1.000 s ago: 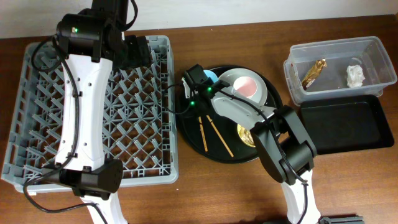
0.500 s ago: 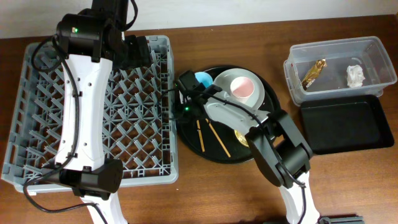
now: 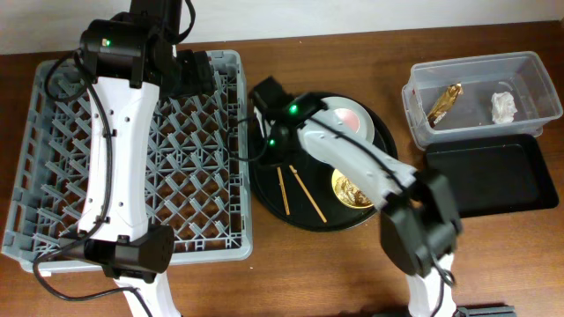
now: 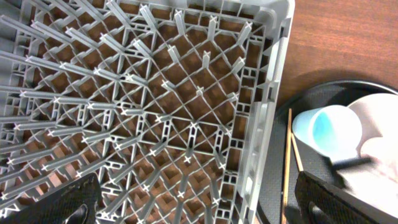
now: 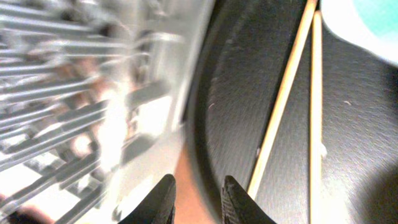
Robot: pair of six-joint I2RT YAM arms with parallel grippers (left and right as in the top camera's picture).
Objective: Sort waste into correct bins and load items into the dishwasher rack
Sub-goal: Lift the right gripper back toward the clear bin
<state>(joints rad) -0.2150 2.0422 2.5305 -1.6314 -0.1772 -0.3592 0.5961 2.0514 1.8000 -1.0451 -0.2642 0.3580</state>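
— Right arm has lifted a little over the round tray (image 3: 269, 189), and its wrist now sits by the rack (image 3: 194, 176) edge. Jaws?
— Right gripper (image 5: 200, 200): jaws slightly apart, empty, low over the tray rim beside the chopsticks (image 5: 283, 99). Left gripper (image 4: 202, 198): jaws wide apart, empty, above the rack.
— Items?
— Blue cup (image 4: 328, 129) stands on the round tray, just beside the plate (image 4: 382, 115). Pink cup (image 3: 351, 119) rests on that plate.
— Waste?
— Wrapper (image 3: 445, 101) and tissue (image 3: 504, 106) lie in the tub (image 3: 476, 106).
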